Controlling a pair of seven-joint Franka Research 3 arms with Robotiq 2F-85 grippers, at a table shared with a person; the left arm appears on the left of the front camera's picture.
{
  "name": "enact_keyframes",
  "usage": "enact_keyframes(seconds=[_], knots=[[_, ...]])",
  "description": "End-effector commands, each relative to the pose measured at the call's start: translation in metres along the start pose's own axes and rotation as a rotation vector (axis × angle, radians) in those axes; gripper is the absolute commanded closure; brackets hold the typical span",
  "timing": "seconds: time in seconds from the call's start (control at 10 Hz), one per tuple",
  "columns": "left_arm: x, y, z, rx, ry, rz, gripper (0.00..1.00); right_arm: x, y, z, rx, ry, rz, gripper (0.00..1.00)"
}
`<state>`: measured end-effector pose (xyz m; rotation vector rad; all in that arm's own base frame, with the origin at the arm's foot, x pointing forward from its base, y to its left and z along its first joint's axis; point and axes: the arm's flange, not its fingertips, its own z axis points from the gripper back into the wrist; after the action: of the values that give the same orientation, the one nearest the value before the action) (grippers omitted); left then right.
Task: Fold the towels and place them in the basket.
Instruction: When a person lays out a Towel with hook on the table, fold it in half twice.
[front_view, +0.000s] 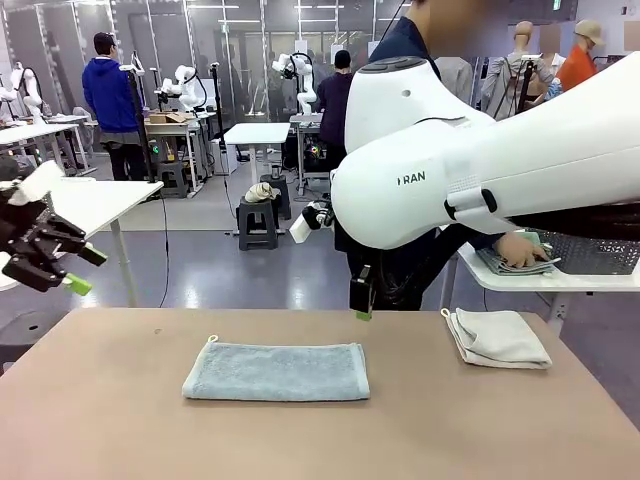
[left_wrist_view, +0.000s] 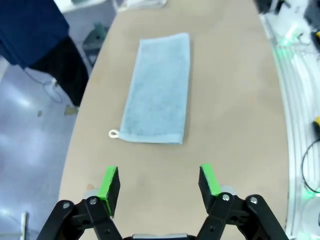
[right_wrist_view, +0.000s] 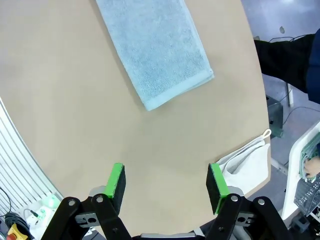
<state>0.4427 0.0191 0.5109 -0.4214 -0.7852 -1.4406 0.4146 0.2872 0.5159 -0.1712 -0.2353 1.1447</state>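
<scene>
Towel (left_wrist_view: 156, 90), grey-blue, ahead of left tool (left_wrist_view: 158, 175), apart

The blue towel (front_view: 276, 372) is seen as matt, nubbly terry cloth, with a smooth cord loop at one corner. The white towel (front_view: 500, 337), near the table's right edge, is shown in the same soft, matt cloth. The table (front_view: 100, 420) is finished smooth and matt. The right arm (front_view: 520, 160) is cased in glossy white plastic. The left gripper (left_wrist_view: 159, 184) is built of matt black parts, with smooth green pads (left_wrist_view: 111, 184).
</scene>
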Motion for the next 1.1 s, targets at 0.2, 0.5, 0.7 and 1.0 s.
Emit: enact_keyframes(seconds=[0.2, 0.5, 0.7, 1.0], knots=[[-0.046, 0.011, 0.012, -0.082, -0.149, 0.069, 0.19, 0.0, -0.003, 0.001, -0.004, -0.002, 0.022, 0.19], [-0.062, 0.015, 0.016, -0.081, -0.164, 0.113, 0.19, 0.001, 0.001, 0.001, 0.008, -0.002, -0.007, 0.19], [-0.066, 0.008, 0.014, -0.081, -0.137, 0.121, 0.19, -0.002, 0.001, 0.001, 0.018, -0.034, -0.057, 0.19], [-0.066, 0.008, 0.014, -0.081, -0.137, 0.121, 0.19, -0.003, -0.002, 0.002, 0.092, -0.031, -0.269, 0.19]])
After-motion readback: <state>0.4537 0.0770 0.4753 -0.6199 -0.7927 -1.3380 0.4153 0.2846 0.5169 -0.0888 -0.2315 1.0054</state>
